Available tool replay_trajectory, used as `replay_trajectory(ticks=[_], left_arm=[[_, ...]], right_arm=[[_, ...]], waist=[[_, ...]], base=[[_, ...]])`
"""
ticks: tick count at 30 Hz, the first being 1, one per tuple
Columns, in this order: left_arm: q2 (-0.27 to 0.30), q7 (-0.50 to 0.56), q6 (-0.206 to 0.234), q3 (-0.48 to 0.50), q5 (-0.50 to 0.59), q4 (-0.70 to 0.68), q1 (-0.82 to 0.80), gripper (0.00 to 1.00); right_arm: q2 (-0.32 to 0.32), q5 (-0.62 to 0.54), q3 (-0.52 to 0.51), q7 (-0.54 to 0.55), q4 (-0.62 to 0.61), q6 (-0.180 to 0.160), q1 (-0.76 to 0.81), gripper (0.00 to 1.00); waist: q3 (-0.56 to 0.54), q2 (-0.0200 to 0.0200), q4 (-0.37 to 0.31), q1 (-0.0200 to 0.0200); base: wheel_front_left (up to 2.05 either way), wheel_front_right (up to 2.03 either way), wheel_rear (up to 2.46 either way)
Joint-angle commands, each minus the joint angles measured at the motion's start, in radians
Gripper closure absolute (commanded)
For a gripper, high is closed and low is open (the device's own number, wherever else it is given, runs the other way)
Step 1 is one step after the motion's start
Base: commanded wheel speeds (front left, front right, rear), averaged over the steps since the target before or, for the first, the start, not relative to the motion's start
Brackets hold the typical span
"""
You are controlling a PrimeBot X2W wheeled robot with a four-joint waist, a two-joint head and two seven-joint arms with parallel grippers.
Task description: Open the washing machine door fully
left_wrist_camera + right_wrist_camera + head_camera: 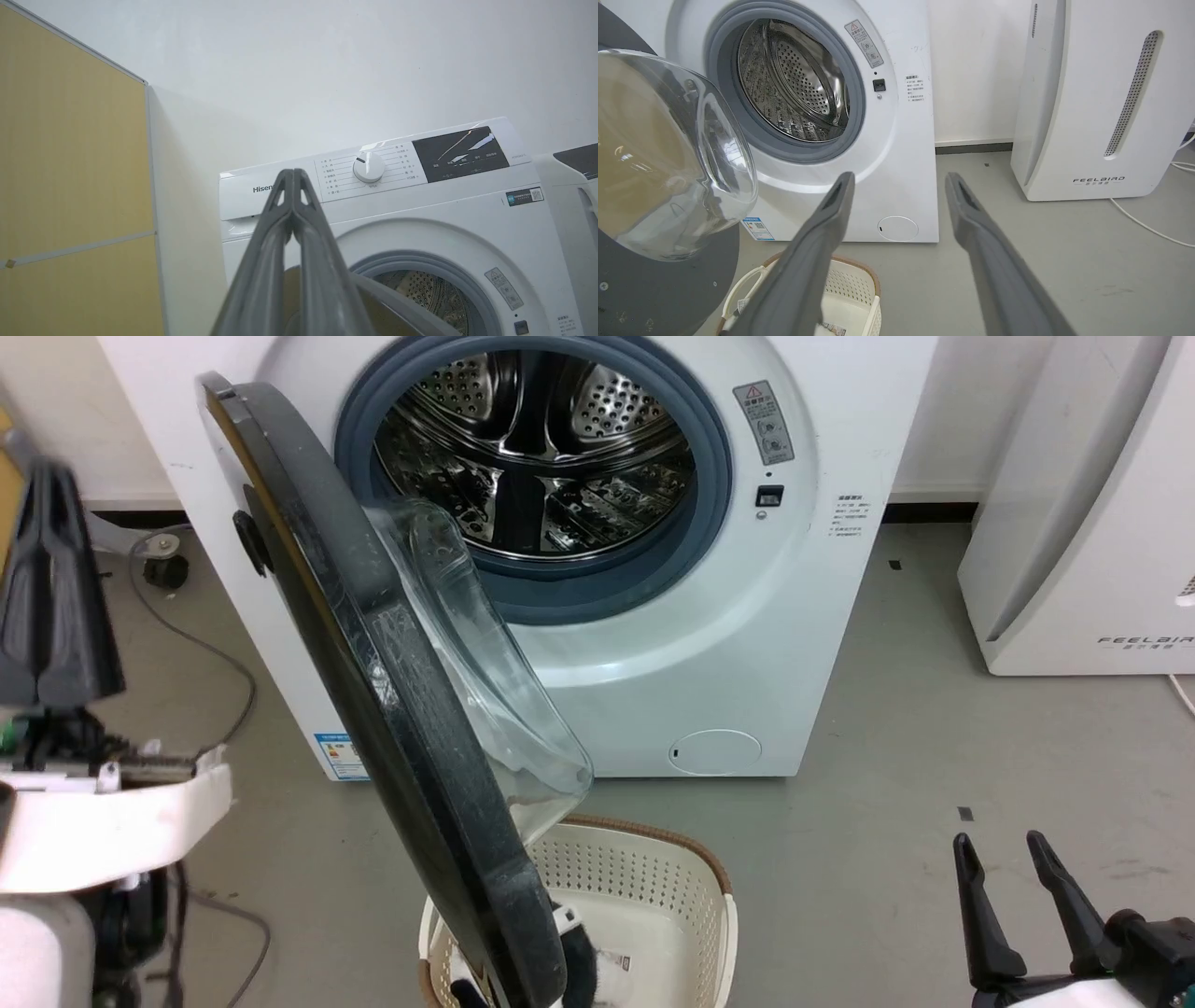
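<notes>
The washing machine (709, 644) stands against the wall with its round opening uncovered, so the steel drum (541, 448) and the grey rubber ring (714, 448) around it are in plain sight. The washing machine door (373, 709) hangs from the left side of the opening and is swung well out towards the camera. In the head view it is seen nearly edge-on, with its clear glass bowl (485, 653) bulging to the right. The lower edge of the door overlaps a white basket (644, 877) with a brown rim, which sits on the grey floor (887, 756) in front of the machine. The left gripper (293, 177) is raised to the left of the door with its two fingers pressed together and nothing between them. In the head view there is a gap between it and the door's black rim. The right gripper (999, 845) is low on the right, well apart from the door, with its fingers spread and empty. A white appliance (1074, 523) stands to the right of the machine.
</notes>
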Motion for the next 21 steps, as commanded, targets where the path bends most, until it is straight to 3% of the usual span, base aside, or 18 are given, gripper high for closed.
replay_trajectory(ticks=[1,5,12,21], left_arm=[[0.000,0.014,-0.007,-0.022,0.007,-0.029,-0.036,1.00],[-0.022,0.045,-0.023,-0.089,0.005,-0.085,-0.073,1.00],[-0.100,0.147,-0.076,-0.304,-0.034,-0.217,-0.078,1.00],[-0.125,0.238,-0.087,-0.436,-0.093,-0.232,0.045,1.00]], right_arm=[[0.004,0.004,-0.003,0.001,-0.001,0.001,0.014,0.00],[0.004,0.004,-0.003,0.003,0.000,0.001,0.012,0.00],[0.004,0.007,-0.002,0.007,0.007,0.001,0.014,0.00],[0.004,0.010,-0.006,0.007,0.020,0.001,0.020,0.00]], waist=[[0.000,-0.0001,0.002,0.0000],[0.000,-0.0001,0.004,0.0000],[0.001,-0.0001,0.001,0.0000],[-0.002,-0.0001,0.006,0.0000]], base=[[0.00,0.00,0.00],[0.00,0.00,0.00],[0.00,0.00,0.00],[0.00,0.00,0.00]])
